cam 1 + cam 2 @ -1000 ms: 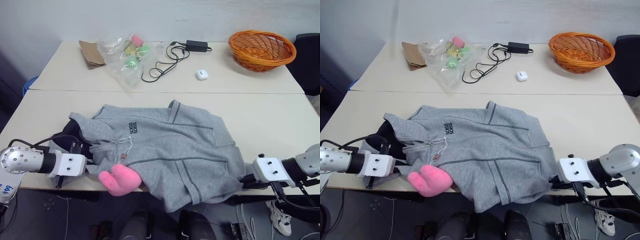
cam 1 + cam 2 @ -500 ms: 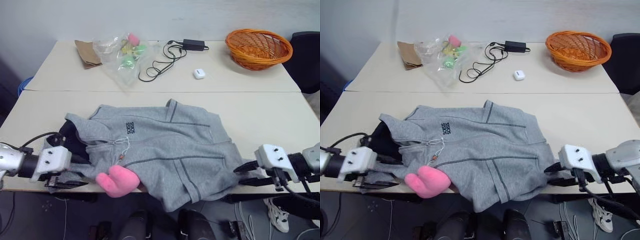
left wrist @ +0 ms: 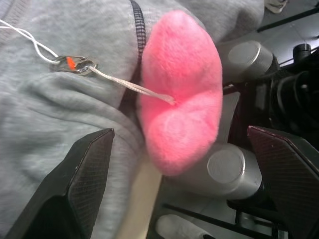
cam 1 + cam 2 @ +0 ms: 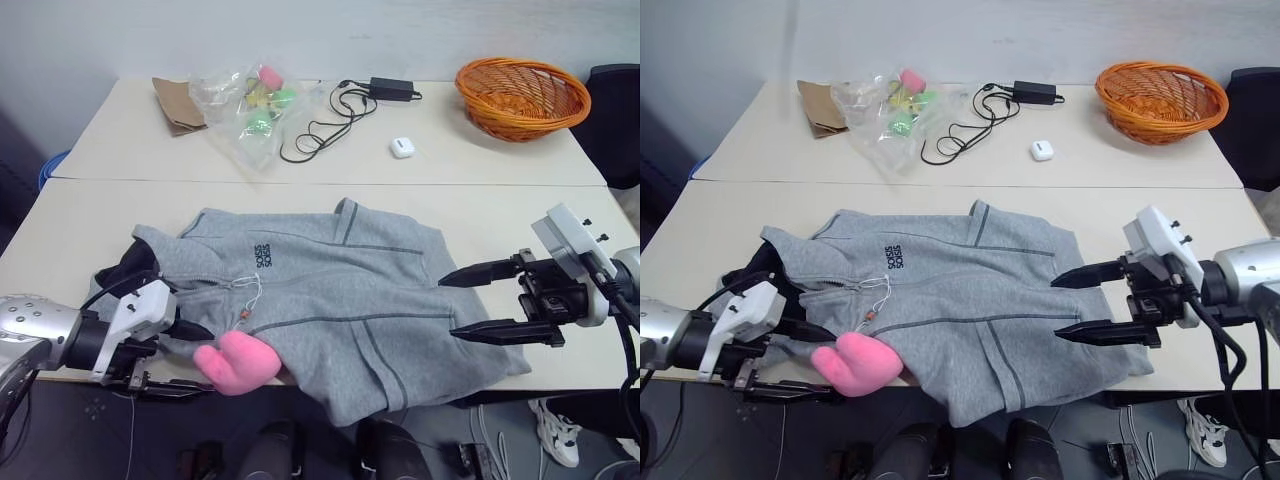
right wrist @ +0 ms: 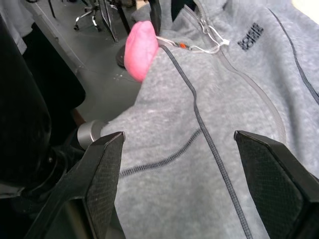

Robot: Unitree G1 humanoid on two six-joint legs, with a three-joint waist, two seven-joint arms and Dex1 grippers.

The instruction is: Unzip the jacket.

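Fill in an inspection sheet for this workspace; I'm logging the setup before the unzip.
Surface: two pale tables pushed together.
Job's things: grey jacket lying flat on the near table, hem over its front edge; pink charm at that edge, tied by a cord.
Clutter: plastic bag of toys, brown paper, small white case, orange basket, all on the far table.
Grippers: left gripper open by the charm; right gripper open above the jacket's hem side.
Cables: black cable with adapter on the far table.
Surroundings: white wall behind.
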